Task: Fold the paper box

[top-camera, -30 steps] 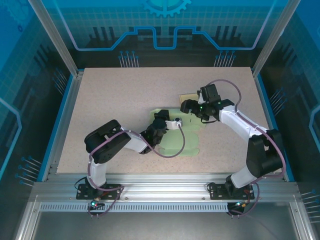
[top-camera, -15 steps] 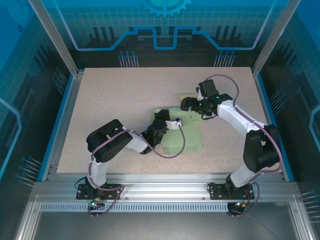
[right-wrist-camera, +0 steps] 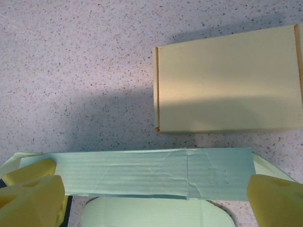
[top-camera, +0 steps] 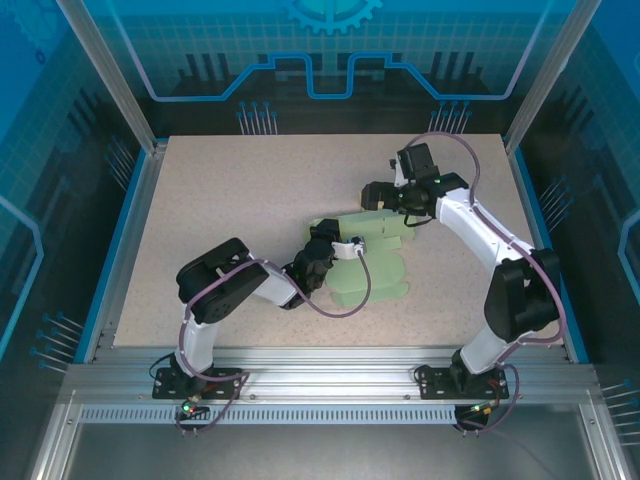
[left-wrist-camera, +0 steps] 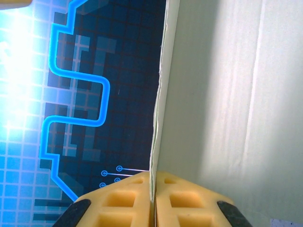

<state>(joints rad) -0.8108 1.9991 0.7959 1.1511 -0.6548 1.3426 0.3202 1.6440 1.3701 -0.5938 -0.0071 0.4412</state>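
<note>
Yellow-padded left hand [left-wrist-camera: 152,191] pinches thin, creased green paper box [top-camera: 385,285].

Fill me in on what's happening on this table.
Two robot arms are folding a pale green paper box blank. The left gripper is shut on one edge of the sheet, holding it. The right gripper is open, its fingers straddling a far flap. A cream folded box lies on the table just beyond it.

A folded box [right-wrist-camera: 227,80] lies just beside the paper box [right-wrist-camera: 156,172].
</note>
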